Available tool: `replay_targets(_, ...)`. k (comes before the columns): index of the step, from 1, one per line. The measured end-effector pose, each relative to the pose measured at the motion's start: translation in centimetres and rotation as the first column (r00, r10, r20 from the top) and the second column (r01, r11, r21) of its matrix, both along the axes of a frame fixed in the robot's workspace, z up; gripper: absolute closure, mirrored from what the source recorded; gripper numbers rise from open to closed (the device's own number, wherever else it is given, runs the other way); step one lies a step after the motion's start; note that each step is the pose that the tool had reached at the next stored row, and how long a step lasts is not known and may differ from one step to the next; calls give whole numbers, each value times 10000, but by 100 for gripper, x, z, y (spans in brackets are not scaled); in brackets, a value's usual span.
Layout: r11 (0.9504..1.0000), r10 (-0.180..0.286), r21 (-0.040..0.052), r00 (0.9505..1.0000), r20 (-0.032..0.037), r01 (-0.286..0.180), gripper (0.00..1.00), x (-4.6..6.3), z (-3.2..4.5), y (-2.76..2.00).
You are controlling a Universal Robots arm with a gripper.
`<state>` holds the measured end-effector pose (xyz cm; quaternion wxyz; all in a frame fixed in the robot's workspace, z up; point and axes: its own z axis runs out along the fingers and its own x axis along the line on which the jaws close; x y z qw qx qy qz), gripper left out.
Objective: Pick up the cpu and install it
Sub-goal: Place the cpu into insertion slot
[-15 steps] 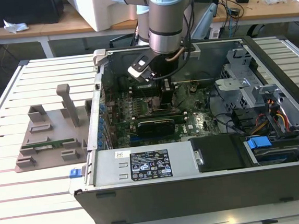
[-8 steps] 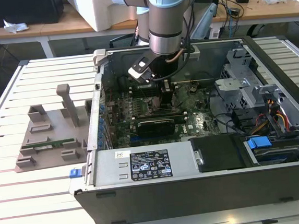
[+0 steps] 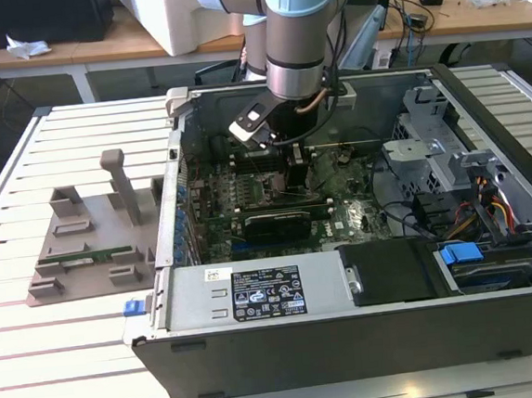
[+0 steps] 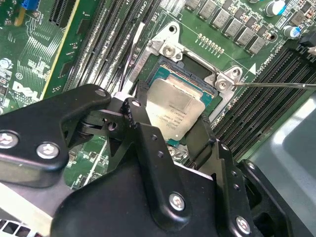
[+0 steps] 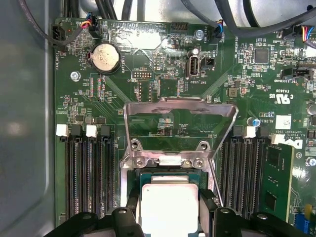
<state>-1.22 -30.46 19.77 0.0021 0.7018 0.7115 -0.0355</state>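
Note:
The cpu (image 4: 174,109) (image 5: 169,206) is a flat square chip with a silver top. It lies level over the open socket (image 4: 193,66) on the green motherboard (image 5: 163,79). My gripper (image 4: 172,114) (image 5: 169,213) reaches down into the computer case (image 3: 353,336), and its black fingers (image 4: 139,106) stand part open at two opposite edges of the chip. In the exterior view the gripper (image 3: 286,165) hangs above the middle of the board. The socket's metal load plate (image 5: 178,116) stands flipped up beyond the chip.
Rows of black memory slots (image 5: 89,173) flank the socket on both sides. A thin socket lever (image 4: 276,85) sticks out sideways. A black card (image 3: 278,224) lies across the board. A grey fixture (image 3: 93,242) with a green memory stick sits outside the case on the exterior view's left.

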Motion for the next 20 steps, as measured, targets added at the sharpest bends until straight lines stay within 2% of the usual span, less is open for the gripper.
replay_targets(3,10000,0,24,10000,5,-1,45,1,-3,2)
replay_targets(4,10000,1,34,10000,7,-1,44,2,-4,3)
replay_targets(5,10000,0,36,10000,3,0,38,0,-2,1)
replay_targets(8,10000,0,46,10000,2,0,38,1,-1,1)
replay_targets(10,10000,1,42,10000,2,-1,38,1,37,1)
replay_targets(11,10000,0,41,10000,1,0,38,0,92,3)
replay_targets(14,10000,1,43,10000,3,-1,40,1,134,9)
replay_targets(18,10000,0,43,10000,3,0,65,-15,139,9)
replay_targets(19,10000,1,42,10000,2,-1,65,-24,139,8)
replay_targets(20,10000,1,42,10000,3,-1,71,-44,138,5)
